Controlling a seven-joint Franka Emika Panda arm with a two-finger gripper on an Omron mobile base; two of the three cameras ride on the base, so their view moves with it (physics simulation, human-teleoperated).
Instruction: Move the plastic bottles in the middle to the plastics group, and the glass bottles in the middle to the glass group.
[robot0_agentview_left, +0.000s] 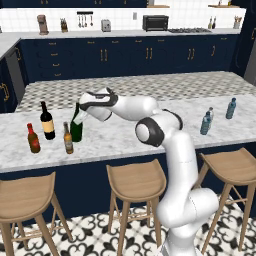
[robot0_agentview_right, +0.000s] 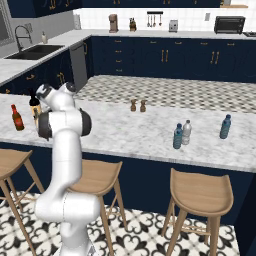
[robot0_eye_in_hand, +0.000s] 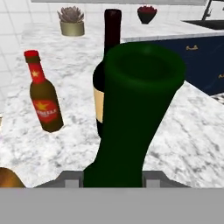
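Dark green glass wine bottle (robot0_eye_in_hand: 131, 127), smooth and matt-looking, on a glossy veined marble counter (robot0_agentview_left: 125, 135); light wooden stools (robot0_agentview_left: 136, 182) below.

Green wine bottle (robot0_eye_in_hand: 131, 127): base cut off at the hand view's bottom edge; neck top visible just left of the gripper (robot0_agentview_left: 84, 114) in left base view. Black wine bottle (robot0_eye_in_hand: 109, 52) partly hidden behind it. Finger contact not discernible.
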